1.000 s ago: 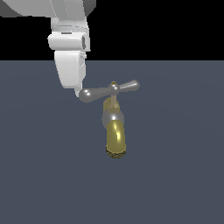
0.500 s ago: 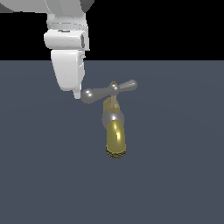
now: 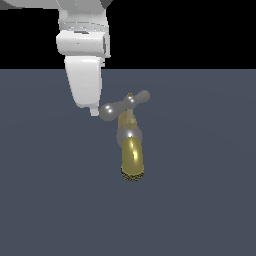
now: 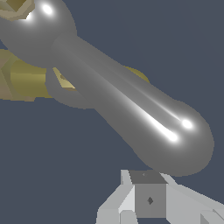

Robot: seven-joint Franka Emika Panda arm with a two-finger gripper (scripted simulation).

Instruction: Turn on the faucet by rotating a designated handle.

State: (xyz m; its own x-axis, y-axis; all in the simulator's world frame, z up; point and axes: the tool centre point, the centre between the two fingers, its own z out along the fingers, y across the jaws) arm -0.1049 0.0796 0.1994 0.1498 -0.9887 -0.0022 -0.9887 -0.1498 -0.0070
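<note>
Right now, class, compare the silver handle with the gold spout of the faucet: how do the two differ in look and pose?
Colour: the handle is shiny silver, the spout gold-brass. Shape: the handle is a slim crossbar with rounded bulb ends, the spout a single thick tube with a dark rim at its mouth. Pose: in the exterior view the handle lies crosswise on top, tilted, while the spout runs down toward the camera. Both are glossy and belong to one faucet.

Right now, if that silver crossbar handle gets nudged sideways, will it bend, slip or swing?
The handle looks like rigid polished metal, so it probably won't bend. Its glossy rounded bulb may let the fingers slide off. Joined at the faucet top, it likely swings around.
</note>
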